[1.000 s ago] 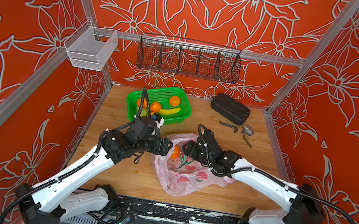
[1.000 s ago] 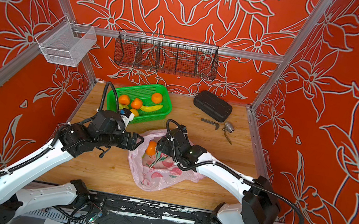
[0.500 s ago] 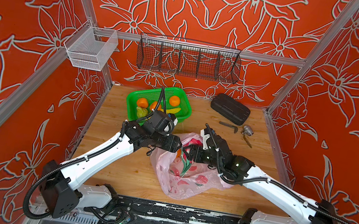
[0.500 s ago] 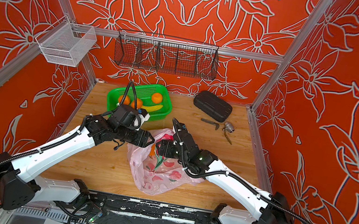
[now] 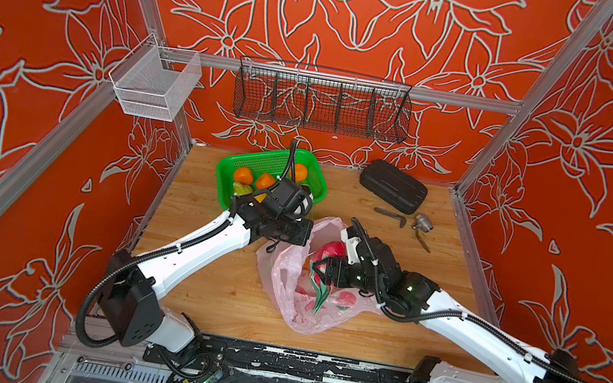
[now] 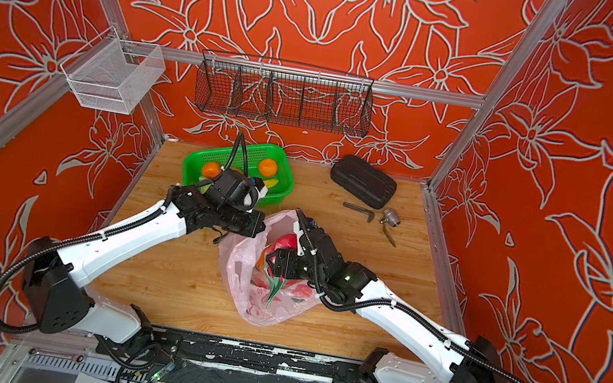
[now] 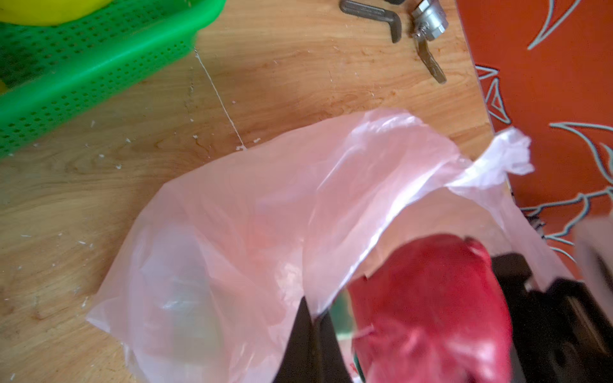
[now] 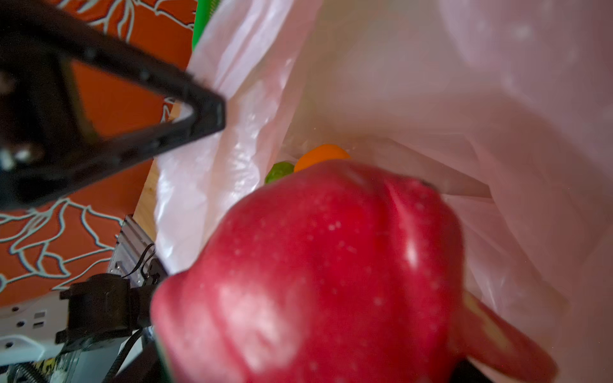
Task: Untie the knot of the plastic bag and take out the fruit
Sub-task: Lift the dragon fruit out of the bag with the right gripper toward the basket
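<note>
At the far left a white wire basket (image 5: 154,85) is hanging on the wall frame. A green basket (image 5: 255,161) is sitting at the back of the wooden table (image 5: 198,275) with oranges (image 5: 243,175) lying in it. Just in front of it the left gripper (image 5: 304,234) is reaching toward the middle, jaws closed and pinching the left rim of the plastic bag (image 5: 281,281). The left wrist view shows thin film caught at its fingers (image 7: 298,338). The pink bag is lying in the middle of the table with its mouth standing open and one crumpled handle (image 7: 507,156) sticking out loose. The dragon fruit (image 5: 330,249), red with green leaves, is sitting in that mouth, and the right gripper (image 5: 318,272) is holding it with jaws spread wide around it. Deeper in the bag an orange fruit (image 8: 320,156) and a green fruit (image 8: 280,170) are lying side by side. To the right a black case (image 5: 393,186), a bent key (image 5: 391,216) and a metal valve (image 5: 422,222) are lying apart from the bag.
</note>
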`<state>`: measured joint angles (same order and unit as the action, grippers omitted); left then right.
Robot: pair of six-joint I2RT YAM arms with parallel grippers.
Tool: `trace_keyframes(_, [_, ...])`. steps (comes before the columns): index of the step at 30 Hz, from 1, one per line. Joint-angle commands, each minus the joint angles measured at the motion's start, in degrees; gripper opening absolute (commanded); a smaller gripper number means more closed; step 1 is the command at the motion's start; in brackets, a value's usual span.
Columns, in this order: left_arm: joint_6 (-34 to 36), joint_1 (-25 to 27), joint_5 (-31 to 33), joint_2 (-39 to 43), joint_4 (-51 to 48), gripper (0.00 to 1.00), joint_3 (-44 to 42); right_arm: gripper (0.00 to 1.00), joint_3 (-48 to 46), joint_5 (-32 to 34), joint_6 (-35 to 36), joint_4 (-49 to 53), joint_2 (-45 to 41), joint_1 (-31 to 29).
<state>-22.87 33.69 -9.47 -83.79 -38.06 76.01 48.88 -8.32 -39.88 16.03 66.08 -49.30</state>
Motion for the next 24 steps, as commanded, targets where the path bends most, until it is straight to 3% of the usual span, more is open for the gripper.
trace_keyframes(1, [-1.51,-0.77,3.85,-2.50,-1.95,0.00,2.68,0.59,0.15,-3.26,2.05,-1.26,-3.45,-0.66])
trace_keyframes(7, [-1.39,-1.23,2.36,-4.56,-1.56,0.01,4.06,0.59,2.82,-1.36,2.74,-3.48,-6.46,-0.75])
trace_keyframes(12, [-1.85,-1.25,2.13,-1.87,-2.19,0.25,4.06,0.59,5.04,2.84,7.54,-5.72,-8.49,-0.63])
trace_keyframes(17, [-3.27,-2.12,1.65,4.57,-1.24,0.58,4.65,0.59,6.34,6.29,18.79,-8.77,-10.16,-0.13])
trace_keyframes(24, [-3.05,-4.84,-3.03,10.02,-4.47,0.81,13.25,0.58,13.08,-2.52,34.05,-8.35,-8.34,4.33])
